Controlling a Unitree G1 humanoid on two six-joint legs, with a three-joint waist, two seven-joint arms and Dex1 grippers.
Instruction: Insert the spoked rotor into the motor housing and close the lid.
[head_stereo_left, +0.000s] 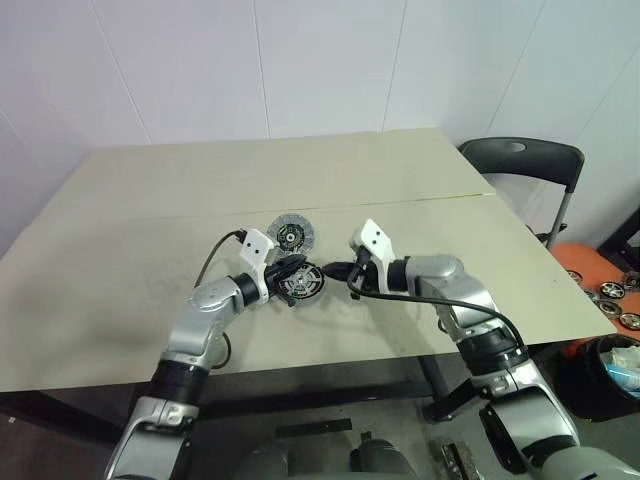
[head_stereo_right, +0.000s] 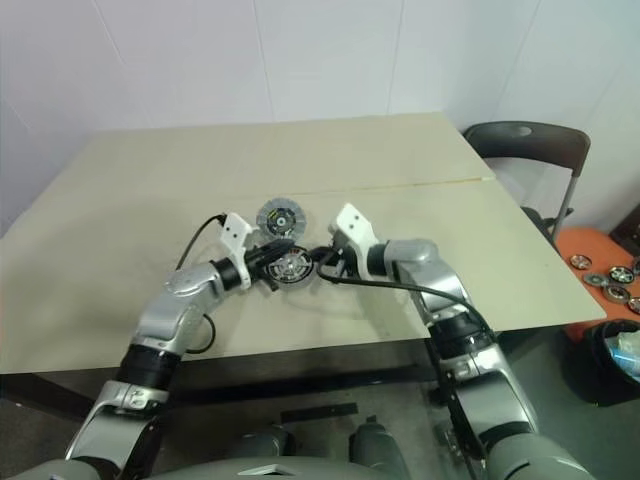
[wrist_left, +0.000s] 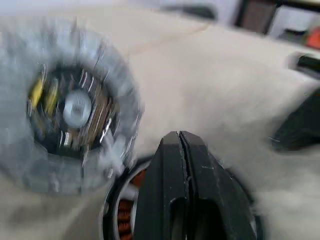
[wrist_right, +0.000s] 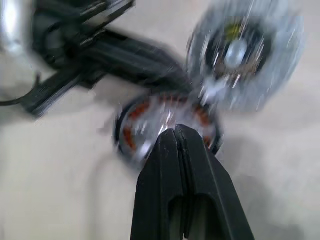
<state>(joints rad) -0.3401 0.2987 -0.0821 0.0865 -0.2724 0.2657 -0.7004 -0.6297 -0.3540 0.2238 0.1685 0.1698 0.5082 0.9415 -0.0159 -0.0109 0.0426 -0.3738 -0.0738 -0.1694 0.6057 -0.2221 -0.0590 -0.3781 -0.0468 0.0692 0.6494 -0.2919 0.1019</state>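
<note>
A wide beige table (head_stereo_left: 120, 290) carries everything, with a dark chair (head_stereo_left: 525, 165) off its far right corner; the left gripper (head_stereo_left: 297, 272) reaches in from the left with its jaws pressed together on nothing, its tips over the motor housing (head_stereo_left: 304, 285), touching or not I cannot tell; the right gripper (head_stereo_left: 338, 270) comes from the right, jaws likewise shut and empty, its tips just right of the housing; the housing sits at the table's middle with shiny metal inside its copper windings, seemingly the spoked rotor (wrist_right: 160, 125); the lid (head_stereo_left: 291, 235) lies flat just beyond it, apart.
</note>
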